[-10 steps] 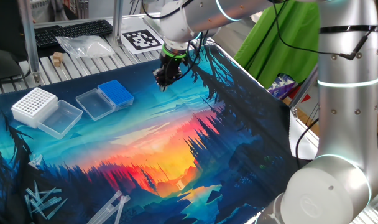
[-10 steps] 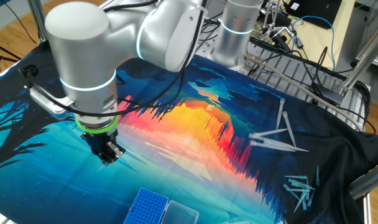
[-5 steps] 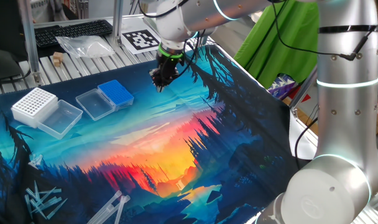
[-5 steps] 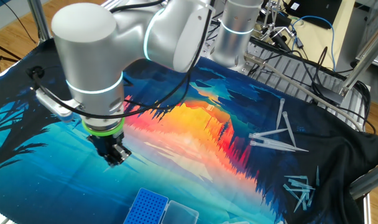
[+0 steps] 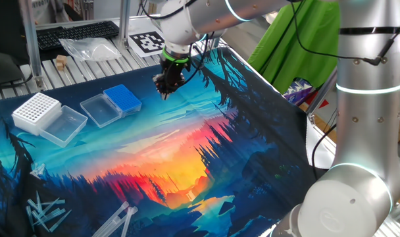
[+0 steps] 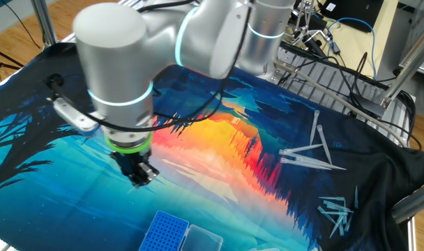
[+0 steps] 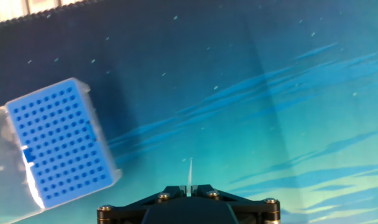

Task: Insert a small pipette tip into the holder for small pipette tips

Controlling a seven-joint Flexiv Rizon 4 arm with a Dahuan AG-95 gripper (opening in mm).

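Even, bright indoor light fills both fixed views, with no deep shadows on the printed mat (image 5: 187, 145). Soft highlights sit on the glossy grey arm (image 6: 121, 63), strongest toward 12 o'clock on its big joint. In the hand view the blue rack (image 7: 58, 143) at 9 o'clock is sharp and casts a dim shadow toward 3 o'clock; its clear lid (image 7: 9, 162) shows white glare. The claw (image 7: 189, 194) at 6 o'clock is dark and slightly soft.
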